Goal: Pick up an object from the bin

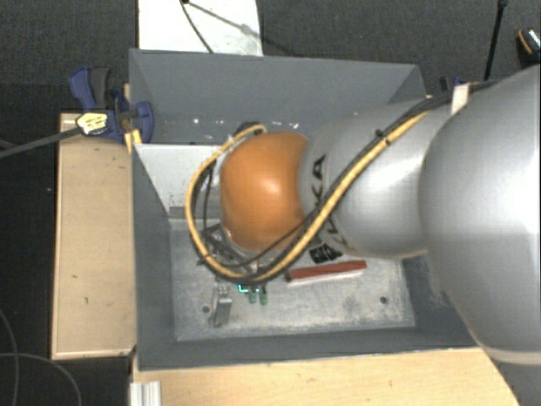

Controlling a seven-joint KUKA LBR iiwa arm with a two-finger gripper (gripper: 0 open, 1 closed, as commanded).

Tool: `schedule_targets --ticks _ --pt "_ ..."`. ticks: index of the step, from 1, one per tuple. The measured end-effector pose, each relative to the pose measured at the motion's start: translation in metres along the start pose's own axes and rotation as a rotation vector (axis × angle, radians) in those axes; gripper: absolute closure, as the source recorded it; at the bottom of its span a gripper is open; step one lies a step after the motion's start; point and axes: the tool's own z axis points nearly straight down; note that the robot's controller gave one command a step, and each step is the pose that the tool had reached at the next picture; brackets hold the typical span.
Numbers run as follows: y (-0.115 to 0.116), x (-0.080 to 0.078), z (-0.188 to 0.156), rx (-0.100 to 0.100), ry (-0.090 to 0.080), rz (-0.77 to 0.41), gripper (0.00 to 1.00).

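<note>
My gripper [221, 307] hangs low over the left part of the bin floor, close to the front wall, below the arm's orange cover. Nothing shows under it or held in it. A long, flat red-orange thing [328, 271] lies on the floor to the gripper's right, stretched left to right. Its upper edge shows just below the arm.
The big silver arm comes in from the right and covers the bin's right and middle. Bare grey floor shows along the front, between the gripper and the right wall. The left and front walls stand close to the gripper.
</note>
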Motion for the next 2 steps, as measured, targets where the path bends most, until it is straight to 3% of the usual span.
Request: schedule_targets --ticks 1,2 --pt "-0.075 -0.034 -0.013 0.002 -0.013 -0.056 0.0" --pt "-0.083 -0.071 0.08 0.001 -0.005 -0.393 0.0"
